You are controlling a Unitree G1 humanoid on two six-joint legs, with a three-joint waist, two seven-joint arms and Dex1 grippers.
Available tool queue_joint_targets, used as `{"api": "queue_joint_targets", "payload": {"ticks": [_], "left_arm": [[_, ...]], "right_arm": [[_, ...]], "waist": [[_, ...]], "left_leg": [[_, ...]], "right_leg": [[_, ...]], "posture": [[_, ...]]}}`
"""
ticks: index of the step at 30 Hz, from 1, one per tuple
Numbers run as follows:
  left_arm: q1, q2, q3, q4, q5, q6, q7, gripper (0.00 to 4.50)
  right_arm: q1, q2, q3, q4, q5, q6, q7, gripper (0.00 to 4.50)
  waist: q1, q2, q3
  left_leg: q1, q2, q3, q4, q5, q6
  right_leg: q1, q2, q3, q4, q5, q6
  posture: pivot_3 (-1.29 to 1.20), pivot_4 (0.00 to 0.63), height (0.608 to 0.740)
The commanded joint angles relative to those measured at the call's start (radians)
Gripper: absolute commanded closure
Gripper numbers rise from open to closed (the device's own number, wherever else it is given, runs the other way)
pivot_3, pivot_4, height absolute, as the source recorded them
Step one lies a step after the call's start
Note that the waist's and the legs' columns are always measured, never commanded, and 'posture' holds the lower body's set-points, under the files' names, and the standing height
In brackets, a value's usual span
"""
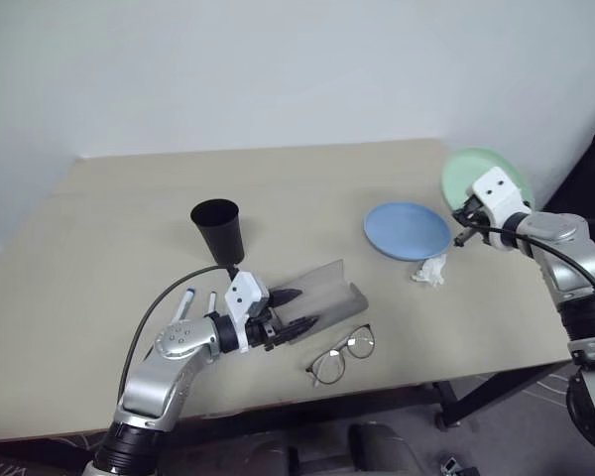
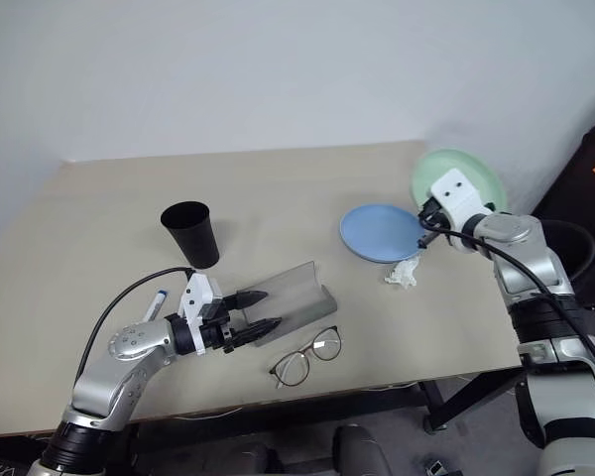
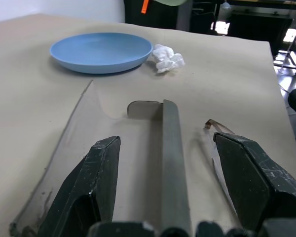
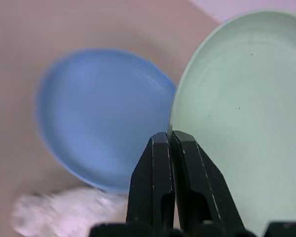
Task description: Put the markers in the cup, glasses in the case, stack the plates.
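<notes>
We take the open grey case (image 1: 312, 297) as our landmark, lying near the front of the counter (image 1: 109, 238) with its lid flat beside the tray.

Our left claw (image 1: 290, 310) hovers right at the case's near end, its two black fingers (image 3: 84, 192) spread apart with nothing held between them. We judge it is parked there to steady or work the case for the glasses step. The glasses (image 1: 341, 355) lie folded just in front of the case and to its right, not yet inside. The black cup (image 1: 218, 231) stands upright behind the case's left end. Two markers (image 1: 184, 302) lie left of the case, beside our left forearm, still outside the cup.

Well to the right of the case, our right claw (image 1: 463, 220) is pinched shut on the rim of the mint green plate (image 1: 479, 171), holding it tilted up off the counter. The light blue plate (image 1: 407, 230) rests flat to the right of the case, and the crumpled white paper (image 1: 428, 270) sits just beside it. We read the lifted plate as on its way onto the blue one.

The head views give the whole layout. The right wrist view shows the fingers pressed together at the green rim, with the blue plate below. The left wrist view shows the case's central ridge running between the spread fingers, and a tip of the glasses beside one of them.
</notes>
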Motion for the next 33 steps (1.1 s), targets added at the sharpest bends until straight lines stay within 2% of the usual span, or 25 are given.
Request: {"api": "queue_joint_targets", "payload": {"ticks": [1, 10, 18, 28, 31, 33], "left_arm": [[-0.042, -0.002, 0.027, -0.023, -0.034, 0.002, -0.002, 1.31], [-0.066, 0.003, 0.013, -0.043, -0.026, 0.005, 0.015, 1.31], [-0.095, -0.051, 0.029, -0.026, 0.013, -0.045, 0.115, 1.31], [-0.087, -0.048, 0.015, -0.041, 0.009, -0.047, 0.12, 1.31], [-0.087, -0.049, 0.012, -0.043, 0.008, -0.046, 0.119, 1.31], [-0.087, -0.049, 0.011, -0.042, 0.008, -0.046, 0.118, 1.31]], "right_arm": [[-0.079, 0.021, 0.029, 0.107, -0.046, -0.149, 0.087, 4.49], [-0.26, 0.143, 0.099, 0.498, -0.127, -0.373, 0.292, 4.49], [-0.35, 0.207, 0.132, 0.745, -0.244, -0.475, 0.241, 4.49], [-0.383, 0.23, 0.129, 0.835, -0.314, -0.509, 0.227, 4.49], [-0.386, 0.233, 0.121, 0.84, -0.317, -0.516, 0.225, 3.9], [-0.386, 0.236, 0.113, 0.841, -0.315, -0.522, 0.216, 3.31]], "waist": [[0.0, 0.0, 0.0], [-0.001, 0.001, 0.0], [0.0, 0.001, -0.001], [-0.004, 0.003, -0.001], [-0.004, 0.003, -0.001], [-0.004, 0.003, -0.001]], "left_leg": [[0.0, 0.0, 0.0, 0.0, 0.0, 0.0], [0.002, -0.002, 0.0, 0.0, 0.0, 0.0], [0.003, -0.004, -0.001, 0.001, 0.0, 0.0], [0.004, -0.005, -0.003, 0.0, 0.0, 0.0], [0.005, -0.005, -0.003, 0.001, 0.0, 0.0], [0.006, -0.005, -0.004, 0.001, 0.0, 0.0]], "right_leg": [[0.0, 0.0, 0.0, 0.0, 0.0, 0.0], [0.003, 0.0, 0.001, 0.001, 0.0, 0.0], [0.005, -0.001, 0.001, 0.002, 0.001, -0.001], [0.006, -0.001, 0.002, 0.003, 0.001, -0.001], [0.007, -0.001, 0.002, 0.003, 0.001, -0.001], [0.008, -0.001, 0.002, 0.003, 0.001, -0.001]], "posture": [[0.0, 0.0, 0.74], [0.0, 0.0, 0.74], [0.0, 0.0, 0.74], [0.0, 0.0, 0.74], [0.0, 0.0, 0.74], [0.0, 0.0, 0.74]]}}
